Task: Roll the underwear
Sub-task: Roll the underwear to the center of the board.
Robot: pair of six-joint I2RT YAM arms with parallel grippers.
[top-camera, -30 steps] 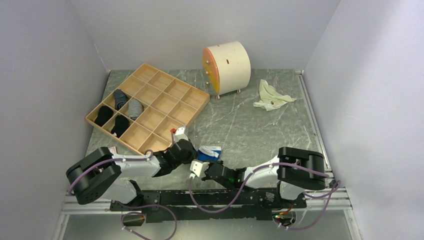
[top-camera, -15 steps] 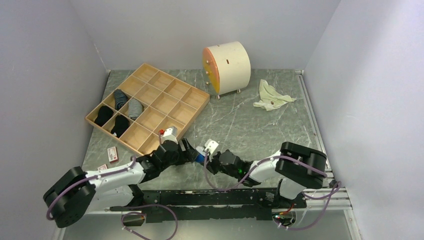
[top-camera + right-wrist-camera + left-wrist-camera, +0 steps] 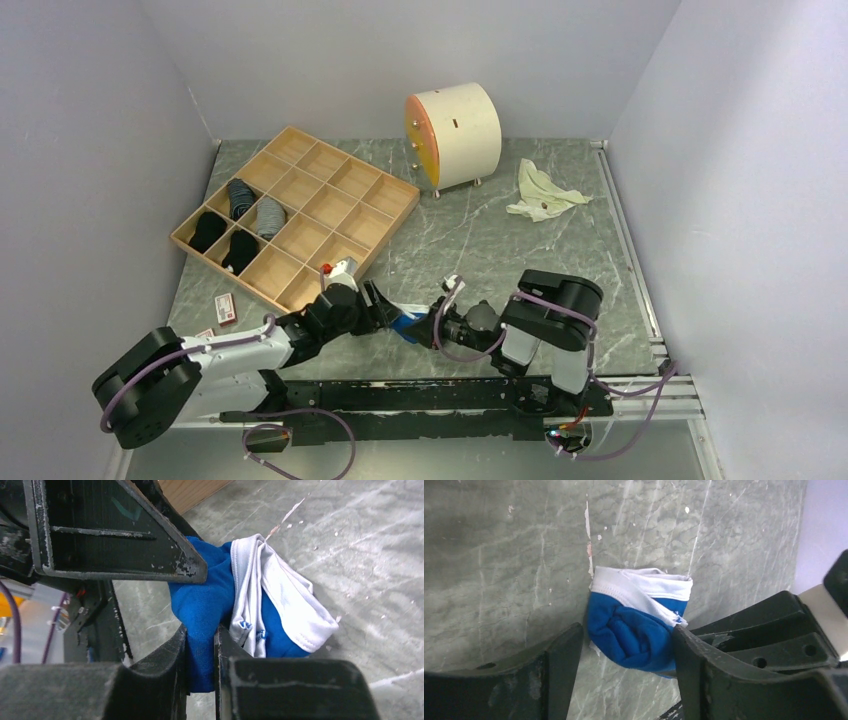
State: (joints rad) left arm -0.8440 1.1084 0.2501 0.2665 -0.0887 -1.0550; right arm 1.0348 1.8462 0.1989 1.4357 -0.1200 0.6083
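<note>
The underwear [image 3: 634,630] is a blue roll with a white waistband, lying on the grey marble table near the front. In the top view the underwear [image 3: 408,322] shows only as a small blue patch between the two grippers. My left gripper [image 3: 626,640] is open, with its two dark fingers on either side of the roll's blue end. From the opposite side my right gripper [image 3: 201,650] is shut on a fold of the blue fabric [image 3: 205,605]. The white waistband [image 3: 285,605] lies beside its fingers. The two grippers [image 3: 385,308] [image 3: 428,325] meet at the roll.
A wooden tray of compartments [image 3: 345,190] sits at the back left, with dark socks [image 3: 240,200] in some of them. A round white drum with an orange face [image 3: 455,122] stands at the back. A pale cloth [image 3: 543,192] lies back right. Small red-and-white cards [image 3: 226,306] lie front left.
My left gripper went from shut to open and reached forward around the roll. The right arm folded inward, and its gripper tightened on the blue fabric.
</note>
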